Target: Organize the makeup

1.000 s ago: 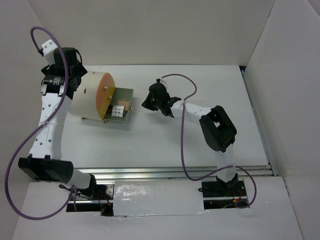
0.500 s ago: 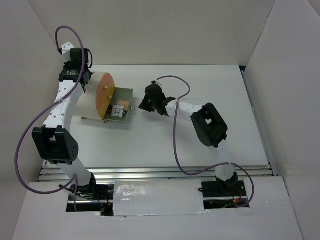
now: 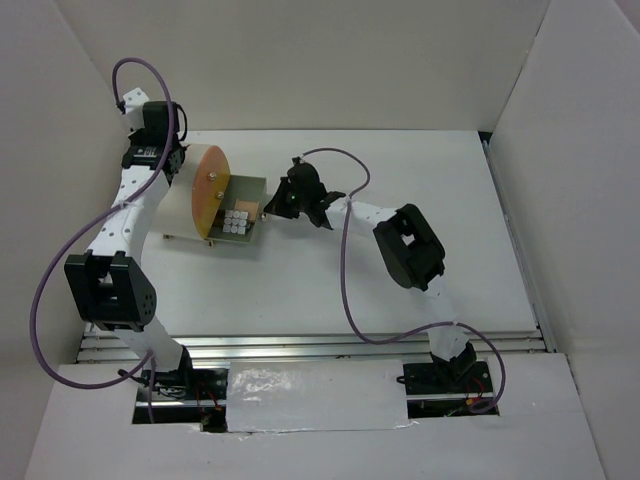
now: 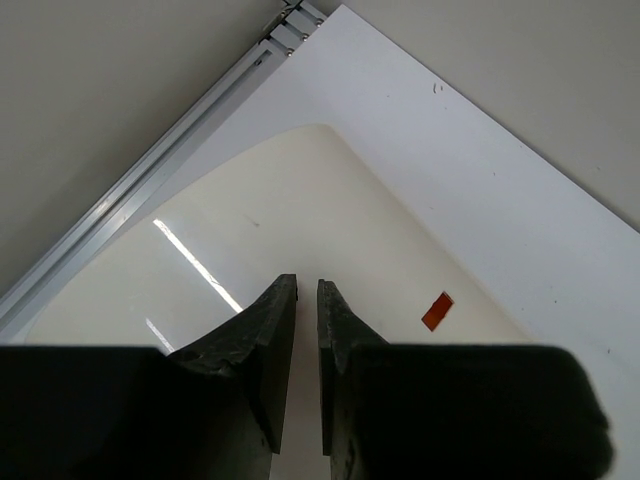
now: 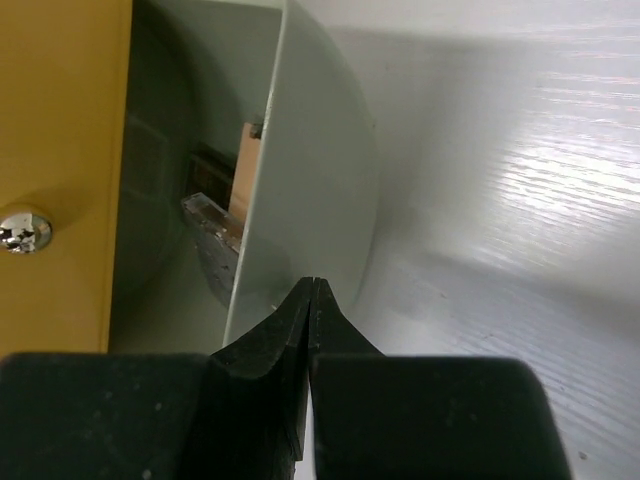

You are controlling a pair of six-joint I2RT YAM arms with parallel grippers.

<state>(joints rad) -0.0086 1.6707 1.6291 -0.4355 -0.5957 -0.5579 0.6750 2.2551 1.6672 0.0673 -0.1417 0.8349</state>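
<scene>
Top external view: the cylinder (image 3: 178, 205) is lying on its side at the left of the table (image 3: 400, 290), and its drawer (image 3: 252, 186) is standing pulled out to the right of the orange front (image 3: 207, 190). The makeup that shows is sitting inside that drawer; a palette (image 3: 235, 222) with pale squares is lying flat at the near end. The right gripper (image 3: 272, 206) is pointing at the drawer's right wall. In the right wrist view its fingers are pressed together with no gap, tips at the rim of that wall; whether they are touching it cannot be told. Past the wall, a peach piece (image 5: 246, 165) and a clear piece (image 5: 205, 213) are showing in part, too hidden to identify. The left gripper (image 4: 305, 290) is hovering over the cylinder's cream side, at its far end from the drawer. Its fingers are standing almost together, with a thin slit between them, and are gripping nothing. Assessment: the makeup is likely light, rigid and slick-cased, so it is apt to skid or tip under a poor pinch. Hinged lids may be prone to springing open. The palette is best taken across its narrow width, by the two long edges and near the middle, with the fingers coming straight down. The drawer walls are leaving little room beside it, so an approach from the open top is advisable.
</scene>
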